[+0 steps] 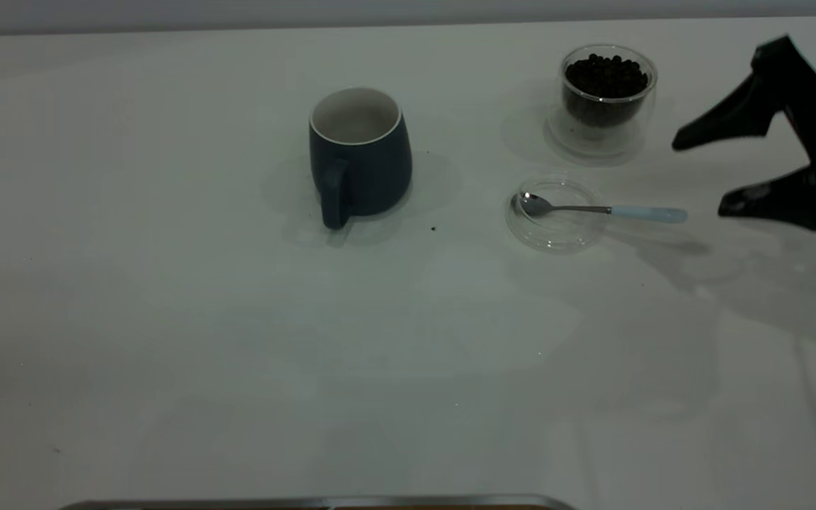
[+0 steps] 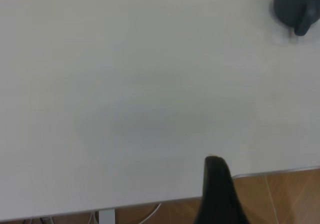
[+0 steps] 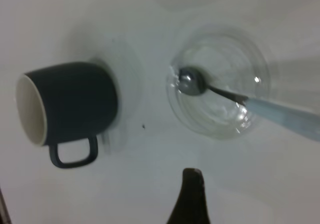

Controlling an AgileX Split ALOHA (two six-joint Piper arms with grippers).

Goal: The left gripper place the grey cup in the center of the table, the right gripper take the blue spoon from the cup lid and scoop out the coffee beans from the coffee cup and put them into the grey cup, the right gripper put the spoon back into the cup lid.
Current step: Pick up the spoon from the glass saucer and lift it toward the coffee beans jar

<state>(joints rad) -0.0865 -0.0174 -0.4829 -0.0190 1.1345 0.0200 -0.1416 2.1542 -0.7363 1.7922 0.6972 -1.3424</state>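
Although nothing lies on the nearest stretch of the tabletop (image 1: 238, 368), the task's things are found farther back. The grey cup (image 1: 360, 157) stands upright near the middle, its handle turned toward the camera, its inside seemingly empty. To its right, the cup lid (image 1: 557, 214) is seen flat on the tabletop, with the blue spoon (image 1: 603, 210) laid across it: the metal bowl rests inside the lid, the pale handle juts past the rim toward the right hand (image 1: 698, 170). That hand hovers just beyond the handle's tip, fingers spread wide, nothing held. Farthest back stands the coffee cup (image 1: 606, 99), filled with coffee beans (image 1: 606, 74).

The left hand (image 2: 216, 194) is parked off near the tabletop's edge; its fingers are apart.

The spoon is judged light, stiff and slippery, and likely to pivot on the lid's rim if pressed. It would best be taken on the blue handle, clear of the fragile glass.
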